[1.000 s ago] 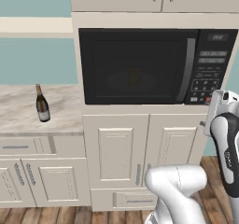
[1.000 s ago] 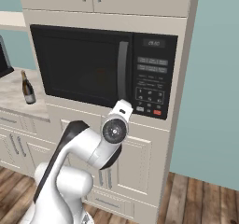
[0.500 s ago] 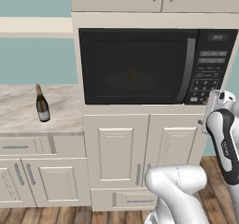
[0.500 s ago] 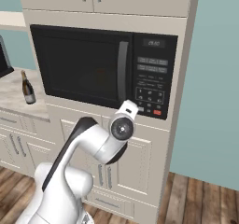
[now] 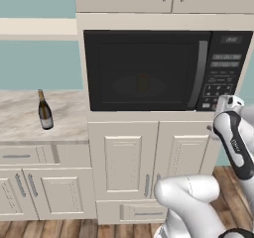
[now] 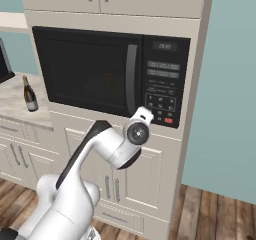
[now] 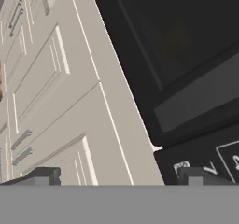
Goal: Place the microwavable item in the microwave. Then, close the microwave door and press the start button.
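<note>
Sitting shut at centre frame in both base views, the microwave door (image 5: 141, 71) shows a faint yellow-orange mug (image 5: 143, 82) through its dark window, inside the microwave (image 6: 110, 74). Grey bar handle (image 5: 200, 73) runs vertical at the door's right edge; keypad panel (image 6: 163, 89) lies right of it. Wine bottle (image 5: 44, 111) stands on the marble counter (image 5: 20, 118), left. Gripper (image 7: 119, 174) released, fingertips (image 7: 42, 175) spread wide, nothing between, low near the panel's lower corner. Against the earlier frames, the wrist (image 6: 137, 132) has crept up and right toward the keypad; door, bottle unchanged.
</note>
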You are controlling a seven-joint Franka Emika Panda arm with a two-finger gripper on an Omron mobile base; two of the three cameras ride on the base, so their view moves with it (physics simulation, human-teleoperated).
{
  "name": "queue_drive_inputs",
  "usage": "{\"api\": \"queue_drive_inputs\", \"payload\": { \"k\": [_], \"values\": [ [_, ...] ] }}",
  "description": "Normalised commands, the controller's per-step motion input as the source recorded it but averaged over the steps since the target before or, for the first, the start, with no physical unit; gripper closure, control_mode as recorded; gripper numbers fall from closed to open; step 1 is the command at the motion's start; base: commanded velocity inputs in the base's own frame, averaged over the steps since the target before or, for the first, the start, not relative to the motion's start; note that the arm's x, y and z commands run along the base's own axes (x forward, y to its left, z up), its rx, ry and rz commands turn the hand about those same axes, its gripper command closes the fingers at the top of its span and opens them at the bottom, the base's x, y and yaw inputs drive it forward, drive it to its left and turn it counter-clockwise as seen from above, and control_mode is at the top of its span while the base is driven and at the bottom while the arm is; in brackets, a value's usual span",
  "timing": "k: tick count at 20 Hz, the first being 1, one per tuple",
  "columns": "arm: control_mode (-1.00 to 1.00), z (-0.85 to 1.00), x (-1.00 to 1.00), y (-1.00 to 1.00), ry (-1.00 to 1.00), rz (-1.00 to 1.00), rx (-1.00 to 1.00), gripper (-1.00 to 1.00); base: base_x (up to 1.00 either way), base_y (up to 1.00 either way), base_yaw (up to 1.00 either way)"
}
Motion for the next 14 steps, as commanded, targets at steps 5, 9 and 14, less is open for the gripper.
{"api": "queue_drive_inputs", "payload": {
  "k": [5, 9, 14],
  "values": [
    [-1.0, -0.14, 0.38, -0.04, 0.0, 0.0, 0.01, -1.0, 0.0, 0.0, 0.0],
    [-1.0, -0.27, 0.31, -0.09, 0.0, 0.0, 0.01, -1.0, 0.0, 0.0, 0.0],
    [-1.0, -0.14, 0.08, -0.15, 0.0, 0.0, 0.01, -1.0, 0.0, 0.0, 0.0]
  ]
}}
